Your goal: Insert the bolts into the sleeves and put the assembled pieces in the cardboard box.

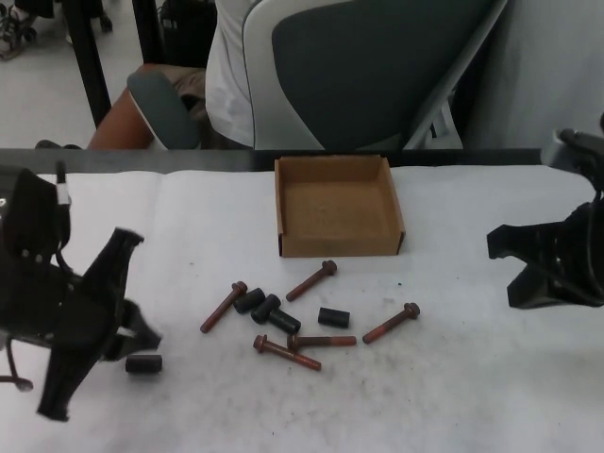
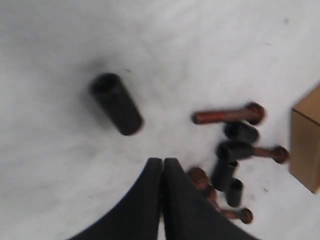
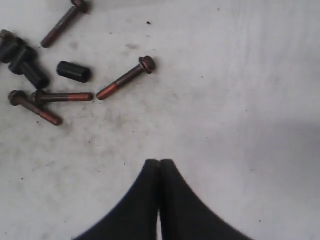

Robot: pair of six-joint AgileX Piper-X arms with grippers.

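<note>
Black fingers of the left gripper point(image 2: 162, 161) are pressed together above the white bench cover point(image 1: 453, 396), near a lone sleeve point(image 1: 143, 363) lying on its side. The right gripper point(image 3: 160, 162) is likewise closed tight, well apart from the parts. Mid-bench, rusty bolts point(image 1: 286, 352) and black sleeves point(image 1: 333, 317) lie loose in a cluster. In the left wrist view the fingers cover part of one bolt. Beyond the cluster sits the cardboard box point(image 1: 340, 243), its brown floor bare.

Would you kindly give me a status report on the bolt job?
Left gripper shut, empty; right gripper shut, empty. Bolts, sleeves loose on bench; one sleeve apart near left gripper. Cardboard box holds nothing.
</note>
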